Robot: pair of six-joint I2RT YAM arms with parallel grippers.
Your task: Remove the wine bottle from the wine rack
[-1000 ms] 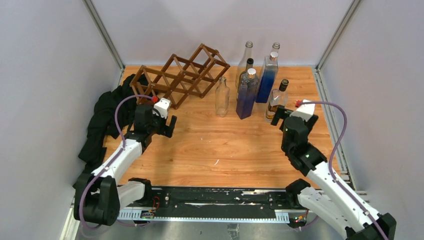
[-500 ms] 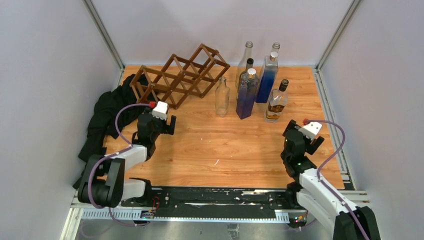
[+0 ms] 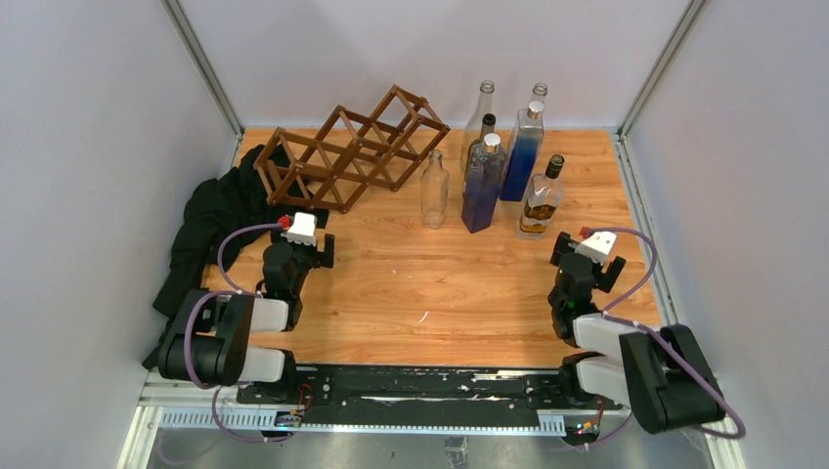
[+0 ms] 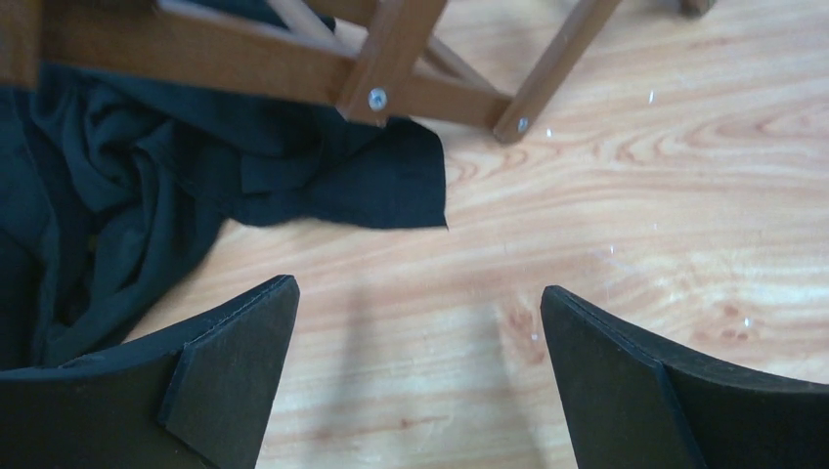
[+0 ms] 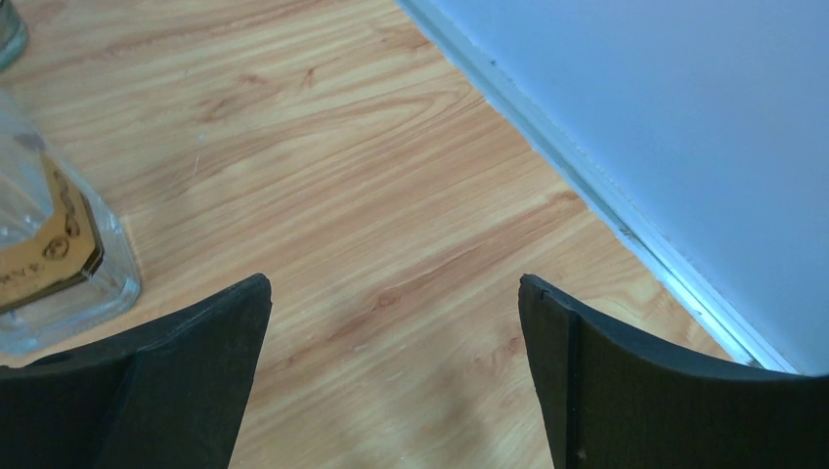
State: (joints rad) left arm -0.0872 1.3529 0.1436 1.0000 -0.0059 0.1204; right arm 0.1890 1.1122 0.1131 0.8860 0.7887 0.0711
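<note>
The wine rack (image 3: 352,147), a dark brown wooden lattice, lies tilted at the back left of the table, and its cells look empty. Its lower bars show at the top of the left wrist view (image 4: 391,68). Several bottles stand upright to its right: a small clear bottle (image 3: 434,191), two blue bottles (image 3: 483,186), and a whisky bottle (image 3: 541,200), also in the right wrist view (image 5: 49,254). My left gripper (image 3: 305,244) is open and empty, low over the wood in front of the rack (image 4: 418,293). My right gripper (image 3: 589,250) is open and empty, in front of the whisky bottle (image 5: 394,283).
A black cloth (image 3: 210,234) is heaped along the left edge, reaching under the rack's corner (image 4: 117,186). Grey walls close in three sides, with a metal rail (image 5: 587,186) along the right wall's foot. Two clear bottles (image 3: 481,112) stand at the back.
The right arm has drawn back toward its base and folded low. The right gripper has moved away from the whisky bottle. The left gripper is still by the rack's front corner.
</note>
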